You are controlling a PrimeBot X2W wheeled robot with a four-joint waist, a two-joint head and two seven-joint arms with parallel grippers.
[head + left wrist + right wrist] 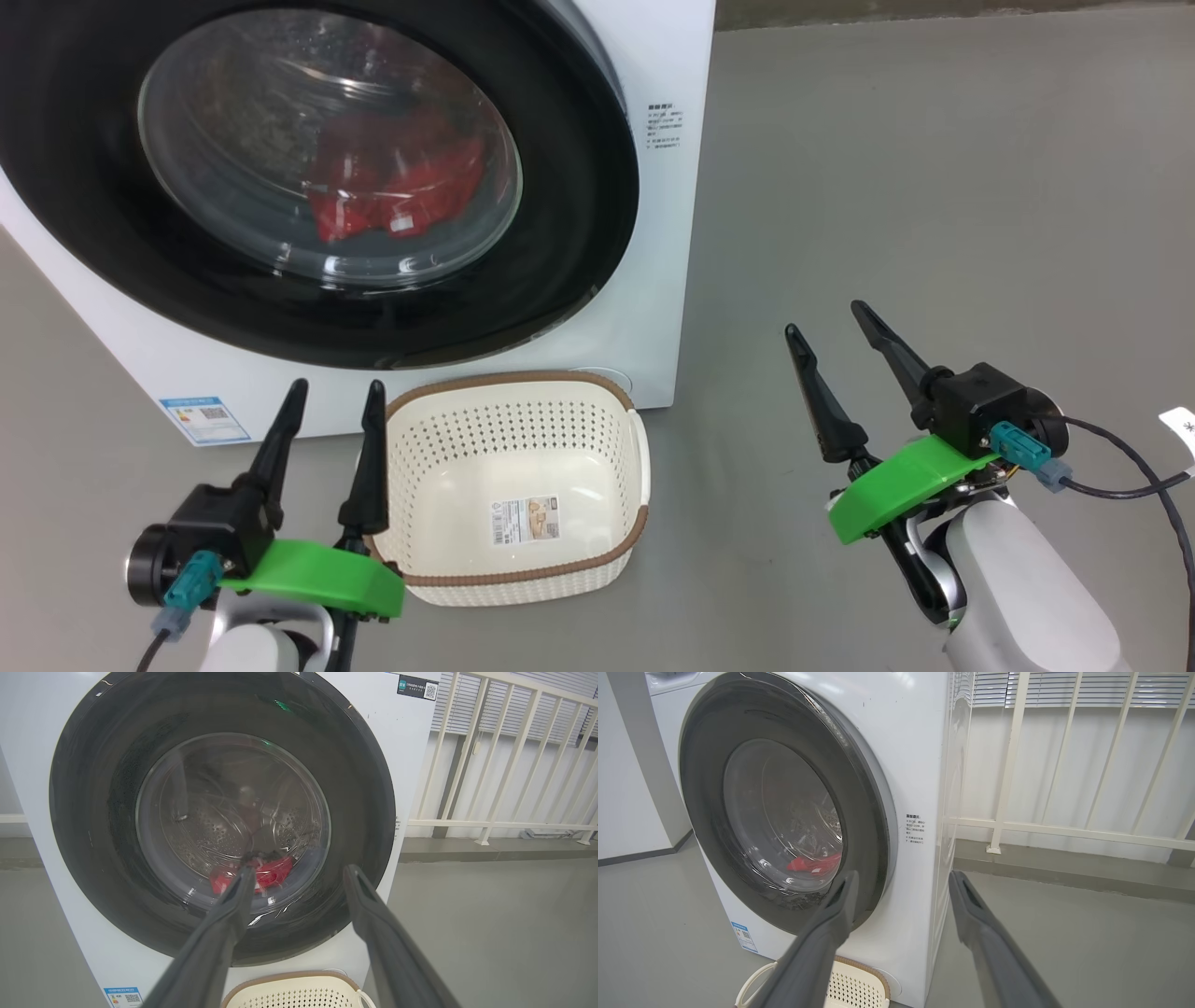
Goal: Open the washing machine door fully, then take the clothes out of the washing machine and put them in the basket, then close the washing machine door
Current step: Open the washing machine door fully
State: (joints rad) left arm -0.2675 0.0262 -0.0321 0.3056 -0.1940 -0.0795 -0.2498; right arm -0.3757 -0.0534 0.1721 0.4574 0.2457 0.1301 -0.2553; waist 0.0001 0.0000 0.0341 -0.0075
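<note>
**Desk:** Door status?

**Operator:** I find the washing machine door (579, 187) shut flat on the washing machine (672, 75), upper left of my head view. The clothes (392, 177) lie red behind its glass.

**Desk:** Basket?

**Operator:** The basket (448, 448) stands empty on the floor (934, 187) at bottom centre, just in front of the machine.

**Desk:** Grippers?

**Operator:** My left gripper (337, 385) is at lower left, just beside the basket's rim. My right gripper (825, 317) is at lower right, well apart from the basket. Both have their fingers spread wide and hold nothing.
</note>
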